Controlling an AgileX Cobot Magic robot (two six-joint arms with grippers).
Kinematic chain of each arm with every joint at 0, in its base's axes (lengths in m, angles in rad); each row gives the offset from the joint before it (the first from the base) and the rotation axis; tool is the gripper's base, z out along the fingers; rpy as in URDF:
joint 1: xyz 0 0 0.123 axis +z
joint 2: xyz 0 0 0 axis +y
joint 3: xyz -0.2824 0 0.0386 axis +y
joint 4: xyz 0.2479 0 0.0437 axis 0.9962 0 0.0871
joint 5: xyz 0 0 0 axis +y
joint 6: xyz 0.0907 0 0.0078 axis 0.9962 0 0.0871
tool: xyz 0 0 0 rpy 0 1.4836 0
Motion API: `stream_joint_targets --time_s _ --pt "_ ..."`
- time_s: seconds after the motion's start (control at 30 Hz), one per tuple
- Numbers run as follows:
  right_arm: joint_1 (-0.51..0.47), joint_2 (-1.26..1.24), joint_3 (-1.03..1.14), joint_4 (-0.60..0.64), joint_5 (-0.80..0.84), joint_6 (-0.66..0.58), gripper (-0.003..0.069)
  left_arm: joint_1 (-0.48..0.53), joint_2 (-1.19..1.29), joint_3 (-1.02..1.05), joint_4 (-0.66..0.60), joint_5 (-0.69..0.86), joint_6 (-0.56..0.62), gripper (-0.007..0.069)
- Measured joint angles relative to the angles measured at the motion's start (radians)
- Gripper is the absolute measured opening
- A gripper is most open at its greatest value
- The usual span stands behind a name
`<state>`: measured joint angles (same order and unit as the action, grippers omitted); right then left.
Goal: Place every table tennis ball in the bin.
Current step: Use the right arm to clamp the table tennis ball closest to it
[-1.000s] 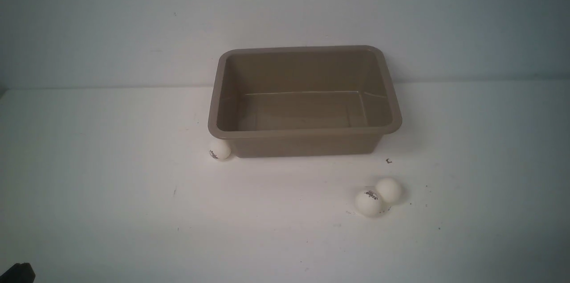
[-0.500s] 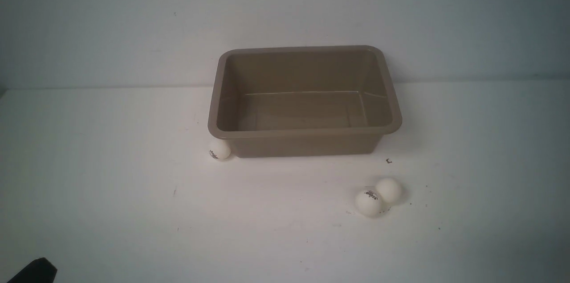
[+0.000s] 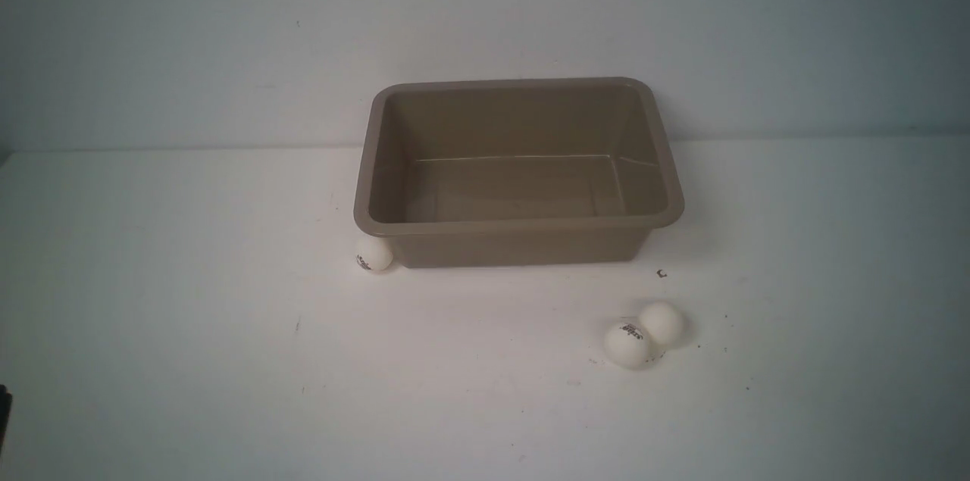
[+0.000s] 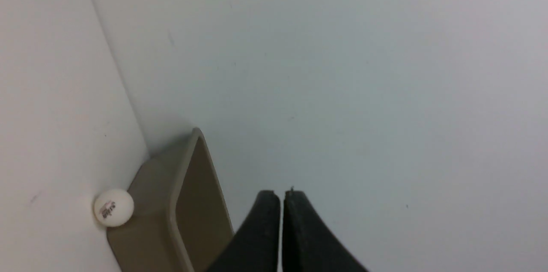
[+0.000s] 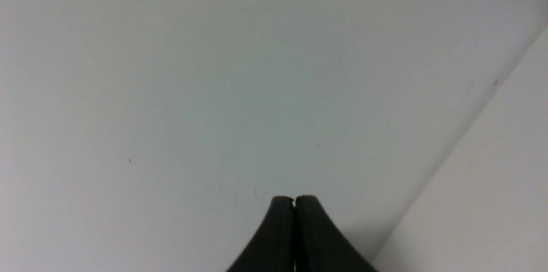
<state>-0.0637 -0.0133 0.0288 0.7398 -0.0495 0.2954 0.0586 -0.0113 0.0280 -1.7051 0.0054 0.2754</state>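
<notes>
The taupe-brown bin (image 3: 517, 224) stands empty at the back middle of the white table. One table tennis ball (image 3: 374, 255) rests against its near left corner. Two more balls lie touching each other in front of the bin's right end, one with a logo (image 3: 627, 345) and a plain one (image 3: 661, 323). In the left wrist view the bin's corner (image 4: 165, 186) and the ball beside it (image 4: 113, 207) show, with my left gripper (image 4: 281, 195) shut and empty, apart from both. My right gripper (image 5: 294, 198) is shut and empty, facing the bare wall.
A white wall (image 3: 485, 26) rises just behind the bin. A dark sliver of my left arm (image 3: 3, 413) shows at the front view's left edge. A small dark speck (image 3: 661, 273) lies on the table near the bin's right end.
The dark part of my left arm at the lower left corner of the front view has shifted and now shows only as a sliver at the left edge. Balls and bin have not moved.
</notes>
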Motion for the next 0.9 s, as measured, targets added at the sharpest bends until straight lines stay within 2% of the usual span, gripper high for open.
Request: stream_joint_targets --time_s 0.07,0.13,0.2,0.23,0.33,0.4,0.47,0.6,0.7,0.77,0.9 --pt "0.0 0.0 0.0 0.04 -0.012 0.0 -0.0018 0.0 0.0 0.0 -0.01 0.0 0.066 -0.0004" --pt "0.0 0.0 0.0 0.071 -0.017 0.0 -0.0018 0.0 0.0 0.0 -0.01 0.037 0.181 -0.0004" --pt "0.002 0.0 -0.009 0.073 -0.005 0.0 -0.0018 0.0 0.0 -0.011 -0.009 0.136 0.358 -0.0004" --pt "0.003 0.0 -0.014 0.065 0.004 0.0 -0.0018 0.0 0.0 -0.019 -0.009 0.161 0.406 -0.0004" --pt "0.015 0.0 -0.081 -0.034 0.066 -0.035 -0.0018 0.0 0.002 -0.092 -0.009 0.262 0.619 -0.0004" --pt "0.03 0.003 -0.198 -0.191 0.196 -0.109 -0.0018 0.0 0.039 -0.189 -0.009 0.356 0.8 -0.0004" --pt "0.036 0.041 -0.279 -0.258 0.296 -0.147 -0.0018 0.0 0.098 -0.247 -0.008 0.404 0.869 -0.0004" --pt "0.037 0.139 -0.366 -0.28 0.414 -0.188 -0.0018 0.0 0.224 -0.308 0.006 0.476 0.904 -0.0004" --pt "0.037 0.244 -0.436 -0.275 0.514 -0.245 -0.0018 0.0 0.381 -0.37 0.095 0.59 0.912 -0.0004" --pt "0.037 0.357 -0.503 -0.247 0.619 -0.35 -0.0018 0.0 0.575 -0.435 0.205 0.757 0.912 -0.0004" --pt "0.037 0.469 -0.552 -0.184 0.71 -0.492 -0.0018 0.0 0.724 -0.493 0.244 0.89 0.913 -0.0004"
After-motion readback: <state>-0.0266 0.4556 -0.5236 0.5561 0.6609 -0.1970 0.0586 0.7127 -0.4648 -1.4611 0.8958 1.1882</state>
